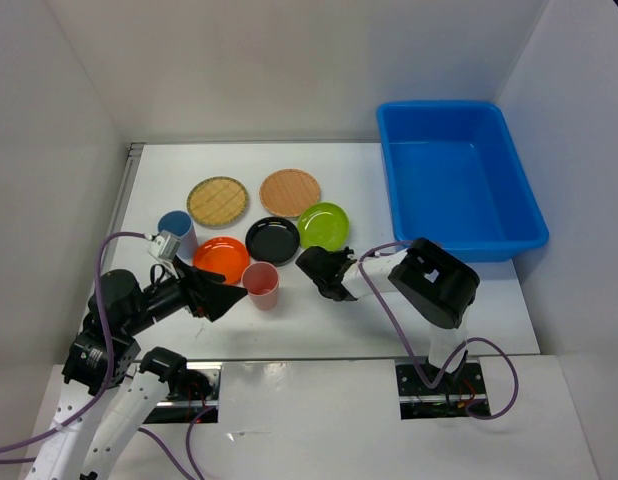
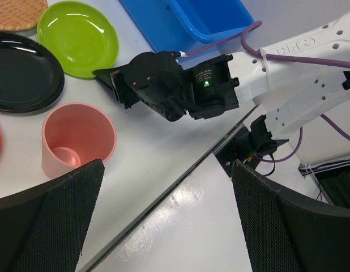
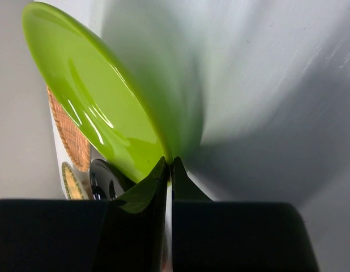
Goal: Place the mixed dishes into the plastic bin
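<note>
The right gripper (image 1: 327, 272) is clenched on the near rim of the small round lime green plate (image 1: 324, 225). In the right wrist view its two black fingers (image 3: 142, 226) meet at their tips with the thin green edge (image 3: 95, 96) pinched between them. From above, the plate appears to lie on the white surface (image 1: 319, 330); I cannot tell if the rim is lifted.

The glossy round black plate (image 1: 272, 240) is just beside the lime green plate, on its left. The shiny round orange plate (image 1: 221, 258) comes next, further left and a little nearer. Behind these, the two round tan woven-look plates (image 1: 218, 201) lie side by side, the paler one (image 1: 290, 192) on the left.

The pink plastic cup (image 1: 261, 285) stands upright with its mouth up, in front of the black plate. The blue cup (image 1: 177, 232) is at the left of the orange plate.

The left gripper (image 1: 214, 298) is released, and its jaws stand wide apart. It is high above the surface, just beside the pink cup, and it holds nothing. In the left wrist view the cup (image 2: 79, 144) is seen beyond the left finger (image 2: 50, 209).

The large bright blue rectangular plastic bin (image 1: 451, 180) sits at the far right of the surface, well apart from the dishes. No dish is inside it.
</note>
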Controlling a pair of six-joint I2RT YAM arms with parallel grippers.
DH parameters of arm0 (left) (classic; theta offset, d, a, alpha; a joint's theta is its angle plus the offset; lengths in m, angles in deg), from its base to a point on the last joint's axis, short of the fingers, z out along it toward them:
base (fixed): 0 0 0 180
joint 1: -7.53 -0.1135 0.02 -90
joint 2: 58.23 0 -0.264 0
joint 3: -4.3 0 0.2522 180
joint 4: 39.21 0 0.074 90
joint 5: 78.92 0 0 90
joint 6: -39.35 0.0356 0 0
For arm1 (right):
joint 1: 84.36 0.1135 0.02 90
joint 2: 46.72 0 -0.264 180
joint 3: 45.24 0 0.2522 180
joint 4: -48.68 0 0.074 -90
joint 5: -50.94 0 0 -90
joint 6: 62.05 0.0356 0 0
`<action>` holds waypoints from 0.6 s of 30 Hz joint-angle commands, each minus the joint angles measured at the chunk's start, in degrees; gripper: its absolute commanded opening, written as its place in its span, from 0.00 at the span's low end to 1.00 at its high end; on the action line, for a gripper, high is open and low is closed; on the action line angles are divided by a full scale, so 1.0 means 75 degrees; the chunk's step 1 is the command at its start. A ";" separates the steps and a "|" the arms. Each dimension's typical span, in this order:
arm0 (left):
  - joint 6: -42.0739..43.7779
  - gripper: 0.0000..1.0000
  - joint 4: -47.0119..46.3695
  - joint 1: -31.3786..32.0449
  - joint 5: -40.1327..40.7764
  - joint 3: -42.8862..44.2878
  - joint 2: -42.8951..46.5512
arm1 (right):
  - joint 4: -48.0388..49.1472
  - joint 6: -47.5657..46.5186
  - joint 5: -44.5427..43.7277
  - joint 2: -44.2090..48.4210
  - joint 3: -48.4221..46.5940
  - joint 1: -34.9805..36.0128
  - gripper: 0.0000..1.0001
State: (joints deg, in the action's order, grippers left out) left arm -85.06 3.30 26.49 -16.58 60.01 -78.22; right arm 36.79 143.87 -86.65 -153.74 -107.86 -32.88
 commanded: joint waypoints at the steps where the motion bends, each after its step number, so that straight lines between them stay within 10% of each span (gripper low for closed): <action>1: 0.0171 1.00 -0.0142 0.0027 0.0020 0.0008 0.0087 | -0.0823 0.2732 -0.0075 -0.0121 -0.0048 0.0061 0.02; 18: 0.0171 1.00 -0.0142 0.0027 0.0020 0.0008 0.0157 | -0.2862 0.3552 -0.1247 0.0757 -0.0188 0.0964 0.00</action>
State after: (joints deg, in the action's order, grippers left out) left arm -85.06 3.35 26.49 -16.23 59.99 -77.76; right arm 23.92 144.03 -91.87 -150.53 -109.24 -26.80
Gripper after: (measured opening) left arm 1.001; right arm 0.030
